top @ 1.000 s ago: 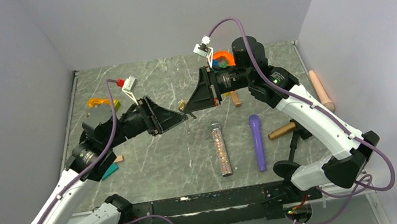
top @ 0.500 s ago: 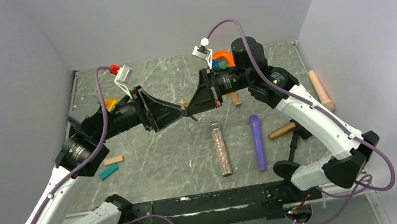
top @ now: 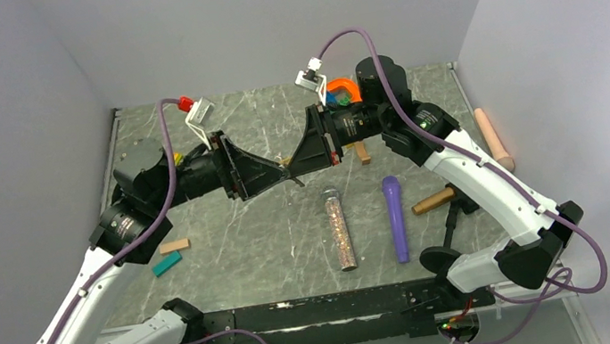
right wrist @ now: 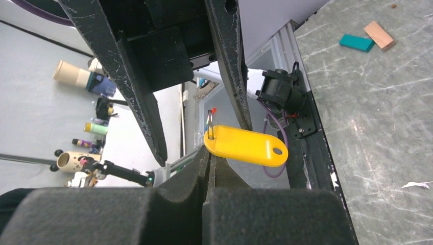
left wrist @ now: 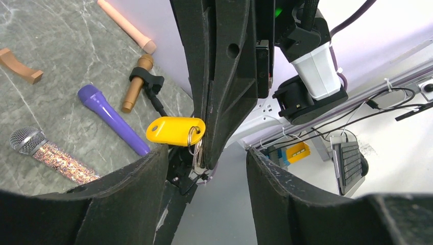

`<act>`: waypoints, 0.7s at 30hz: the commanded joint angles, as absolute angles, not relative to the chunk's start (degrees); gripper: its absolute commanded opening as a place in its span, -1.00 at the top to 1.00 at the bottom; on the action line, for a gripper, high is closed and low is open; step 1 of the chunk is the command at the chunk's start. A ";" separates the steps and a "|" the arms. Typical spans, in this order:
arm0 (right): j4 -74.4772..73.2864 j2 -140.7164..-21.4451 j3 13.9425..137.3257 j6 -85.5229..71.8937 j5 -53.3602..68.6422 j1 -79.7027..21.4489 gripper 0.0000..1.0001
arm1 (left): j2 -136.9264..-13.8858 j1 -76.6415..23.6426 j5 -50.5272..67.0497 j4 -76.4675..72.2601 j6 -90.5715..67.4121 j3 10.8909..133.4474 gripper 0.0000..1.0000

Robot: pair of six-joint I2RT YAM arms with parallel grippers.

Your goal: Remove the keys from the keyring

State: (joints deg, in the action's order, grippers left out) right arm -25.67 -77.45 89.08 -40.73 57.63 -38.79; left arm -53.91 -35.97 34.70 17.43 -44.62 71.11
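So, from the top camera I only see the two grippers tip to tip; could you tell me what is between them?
Observer: The right gripper is shut on a metal keyring that carries a yellow key tag.
Operator: Thank you. Is the left gripper gripping it too?
Observer: No; the left gripper is open, its fingers standing apart on either side of the ring.
Operator: And does a key hang on the ring?
Observer: A small silvery piece hangs below the ring in the left wrist view; I cannot tell whether it is a key.
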 commanded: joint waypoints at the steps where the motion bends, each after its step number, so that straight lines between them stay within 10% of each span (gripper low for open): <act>1: -25.20 -77.26 91.80 -41.00 59.22 -39.01 1.00 | -53.83 -35.77 35.52 15.10 -44.04 71.30 -0.23; 21: -25.36 -77.85 91.91 -40.47 60.27 -38.95 1.00 | -53.36 -34.54 34.09 14.55 -44.73 70.74 0.31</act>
State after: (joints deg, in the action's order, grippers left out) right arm -25.98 -77.80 89.32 -40.71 59.02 -38.79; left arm -53.89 -34.83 34.57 17.26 -44.64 71.00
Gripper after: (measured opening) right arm 0.016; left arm 0.372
